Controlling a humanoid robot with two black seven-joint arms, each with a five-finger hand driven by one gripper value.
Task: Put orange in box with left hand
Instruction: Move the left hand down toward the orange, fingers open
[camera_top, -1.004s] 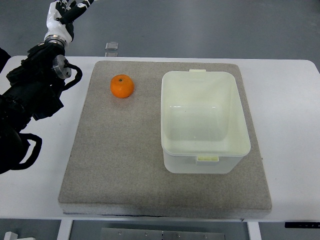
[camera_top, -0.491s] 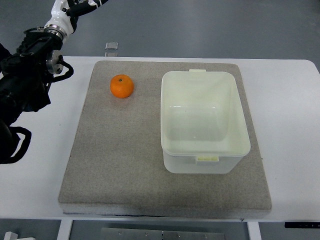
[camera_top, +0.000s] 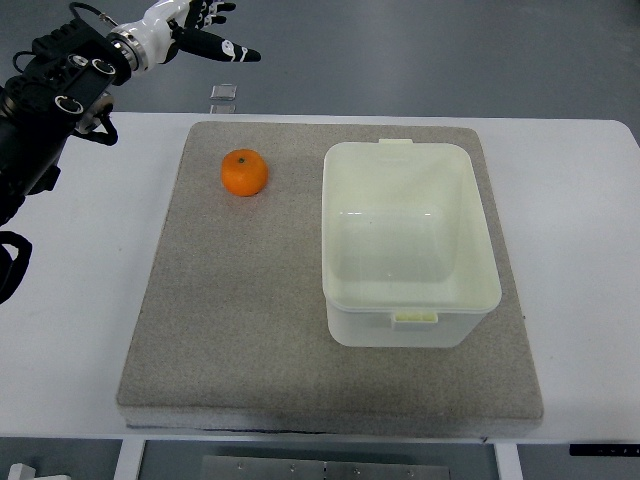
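Here, top view: a round orange fruit (camera_top: 244, 172) with a small dark stem mark on top rests on the far left part of a grey felt-like rectangular mat (camera_top: 240, 330), which lies on a white table (camera_top: 580, 260). To the right of the fruit, apart from it, stands a pale cream rectangular plastic box (camera_top: 410, 242) without a lid (its interior holds nothing that can be seen), with small tabs on its near and far rims. The left hand (camera_top: 205, 35), white and black with slender fingers (camera_top: 243, 54), is raised beyond the far left corner of the mat, over the grey floor; its fingers are stretched out and spread toward the right and hold nothing. It is well apart from the fruit. Its black arm (camera_top: 50, 105) enters from the picture's left edge. A small clear square object (camera_top: 224, 92) sits just past the table's far edge, below the hand
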